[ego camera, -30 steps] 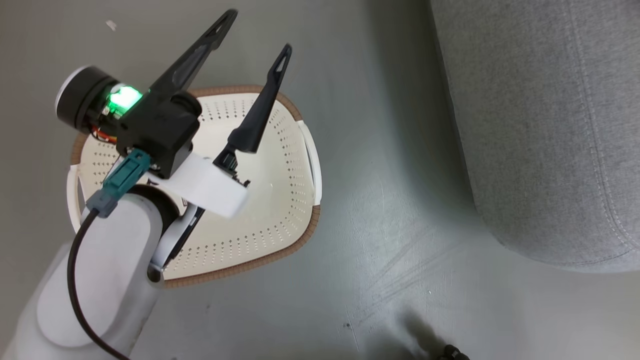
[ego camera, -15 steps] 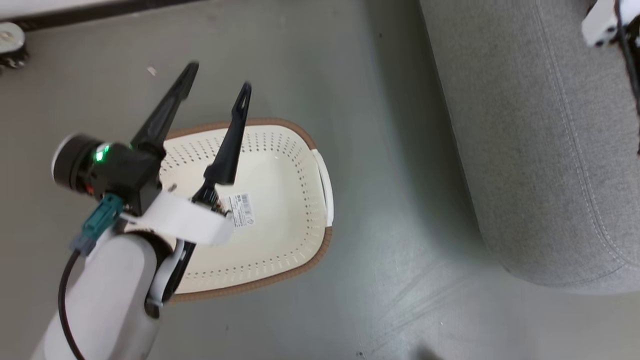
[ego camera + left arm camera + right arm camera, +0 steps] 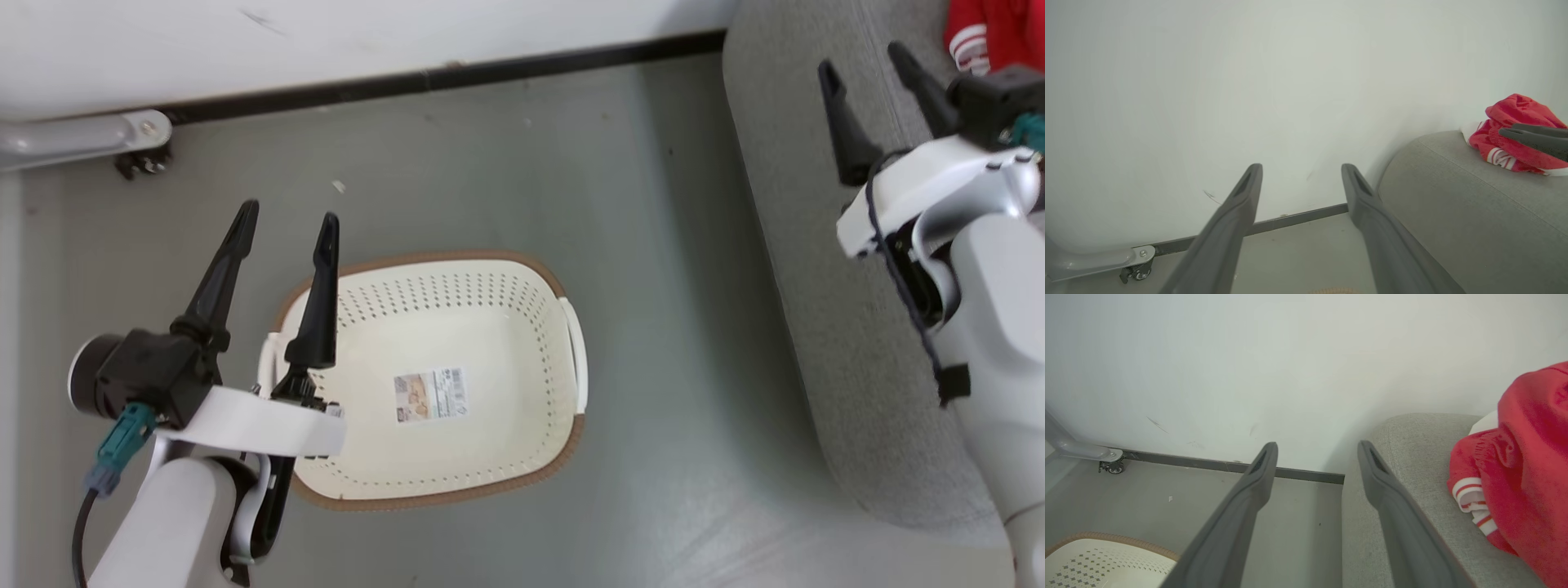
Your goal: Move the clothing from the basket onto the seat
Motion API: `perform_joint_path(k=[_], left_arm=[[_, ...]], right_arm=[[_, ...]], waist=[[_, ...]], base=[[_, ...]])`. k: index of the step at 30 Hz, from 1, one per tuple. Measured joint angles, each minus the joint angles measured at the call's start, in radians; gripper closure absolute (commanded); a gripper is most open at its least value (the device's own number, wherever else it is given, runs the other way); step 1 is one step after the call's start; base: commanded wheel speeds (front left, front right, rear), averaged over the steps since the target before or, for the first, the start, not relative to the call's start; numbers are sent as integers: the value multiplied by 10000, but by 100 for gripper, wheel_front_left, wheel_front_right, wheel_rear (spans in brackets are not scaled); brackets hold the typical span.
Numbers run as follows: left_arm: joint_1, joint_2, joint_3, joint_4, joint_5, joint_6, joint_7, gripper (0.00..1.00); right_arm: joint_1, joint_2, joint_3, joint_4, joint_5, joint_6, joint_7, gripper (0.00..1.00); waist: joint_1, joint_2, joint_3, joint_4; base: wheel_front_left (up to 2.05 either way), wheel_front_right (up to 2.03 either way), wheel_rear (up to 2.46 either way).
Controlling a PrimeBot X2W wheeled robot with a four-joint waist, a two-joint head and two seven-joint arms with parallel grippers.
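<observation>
Head view | basket [image 3: 457, 287] holds label sticker [image 3: 430, 394] | clothing [image 3: 982, 31] on seat [image 3: 816, 286]

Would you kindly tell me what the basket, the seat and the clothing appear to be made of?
The basket looks like moulded cream plastic, smooth, with rows of holes. The seat seems upholstered in matte grey woven fabric, with visible weave and a stitched seam. The clothing is probably soft red knit or fleece: it bunches in folds and has a striped cuff.
</observation>
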Motion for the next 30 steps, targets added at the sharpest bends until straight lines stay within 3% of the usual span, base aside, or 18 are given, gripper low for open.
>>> perform_joint_path(k=[8, 12, 20, 30], left_arm=[[622, -21, 320, 313, -245, 6, -334, 0], [908, -67, 529, 416, -355, 48, -424, 0], [1572, -58, 788, 800, -426, 44, -541, 0], [2140, -86, 997, 838, -324, -111, -617, 0]], right_arm=[[1220, 134, -15, -754, 384, 0, -90, 0], [1934, 295, -111, -1728, 462, -2, -84, 0], [2893, 182, -48, -2991, -12, 0, -79, 0], [4561, 165, -805, -4165, -295, -2, -79, 0]], waist=[[0, 0, -799, 432], [0, 0, -1174, 624], [0, 0, -1792, 925], [0, 0, -2605, 1307]], base=[[0, 0, 0], [0, 0, 0], [0, 0, 0], [0, 0, 0]])
